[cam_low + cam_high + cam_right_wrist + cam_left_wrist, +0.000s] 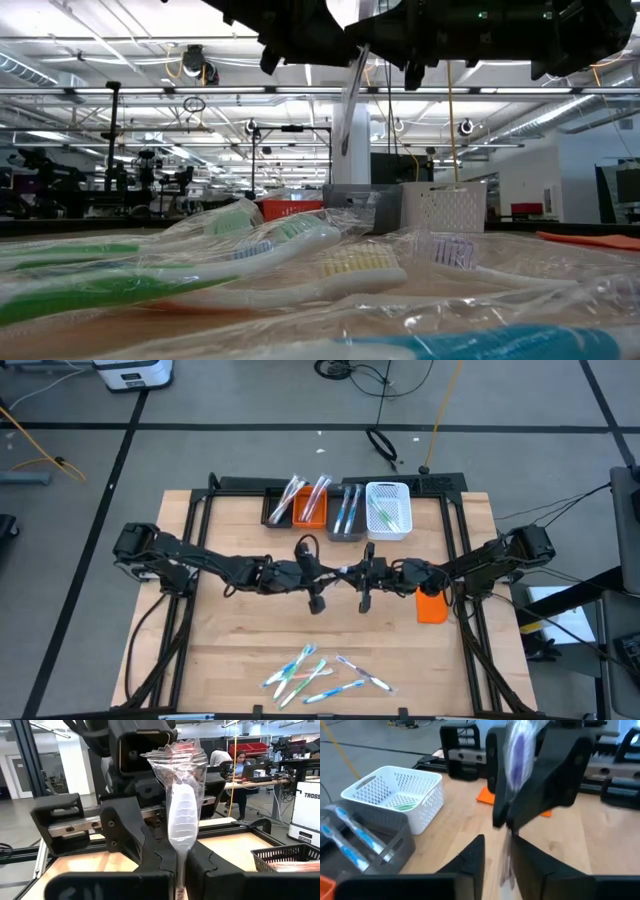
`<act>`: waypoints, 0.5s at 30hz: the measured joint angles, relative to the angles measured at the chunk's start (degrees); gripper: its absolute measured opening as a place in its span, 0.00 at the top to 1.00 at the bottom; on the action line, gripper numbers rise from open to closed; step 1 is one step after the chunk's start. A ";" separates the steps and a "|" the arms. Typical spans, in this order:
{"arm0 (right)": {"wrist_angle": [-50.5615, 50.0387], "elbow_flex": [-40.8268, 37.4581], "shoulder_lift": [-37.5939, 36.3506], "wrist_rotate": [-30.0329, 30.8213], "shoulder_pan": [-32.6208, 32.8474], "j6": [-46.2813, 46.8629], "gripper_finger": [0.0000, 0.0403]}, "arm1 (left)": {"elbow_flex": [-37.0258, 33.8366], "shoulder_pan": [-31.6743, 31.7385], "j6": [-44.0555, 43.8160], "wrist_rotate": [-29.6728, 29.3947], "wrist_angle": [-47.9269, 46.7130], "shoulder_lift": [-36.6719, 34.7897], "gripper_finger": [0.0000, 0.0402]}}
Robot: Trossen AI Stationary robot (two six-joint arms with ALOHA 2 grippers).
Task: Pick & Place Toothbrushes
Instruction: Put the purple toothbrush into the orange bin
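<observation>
One toothbrush point(182, 815) in a clear wrapper stands upright in mid-air over the table's middle, purple bristles point(517, 755) at the top. My right gripper point(181, 865) is shut on it. My left gripper point(497, 860) faces it from the left, open, with its fingers on either side of the wrapper's lower part point(507, 867). In the high view the two grippers meet, left point(325, 575) and right point(355, 573). Several wrapped toothbrushes point(322, 673) lie in a loose pile by the near edge, close to the low camera point(300, 250). My right gripper pinches the wrapped toothbrush between its two fingers just below the head point(181, 847). It comes in level from the table's right, with the fingers across the handle. The toothbrush is lifted clear and upright, head up, and its lower end point(348, 125) hangs below the grippers.
Along the far edge stand a black bin point(283, 508) and an orange bin point(311, 512) with wrapped brushes, a grey bin point(347, 515) with blue ones, and a white basket point(388, 510) with a green one. A flat orange block point(432, 606) lies right of centre.
</observation>
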 joint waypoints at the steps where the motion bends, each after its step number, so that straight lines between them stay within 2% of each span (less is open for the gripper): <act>1: 0.15 0.00 0.00 0.00 0.00 -0.02 0.99 | 0.00 -0.05 -0.08 -0.10 -0.66 0.00 0.74; 9: 0.22 0.00 0.00 -0.10 -1.42 0.27 0.99 | 0.00 -1.01 -1.64 0.13 -5.45 0.00 0.52; 12: 0.20 0.00 0.00 -2.73 -2.37 1.05 0.99 | 0.00 -1.84 -2.92 -0.10 -8.70 0.00 0.47; 15: 0.04 0.00 0.00 -2.86 -3.42 1.51 0.99 | 0.00 -2.37 -5.76 -0.35 -13.20 -0.02 0.44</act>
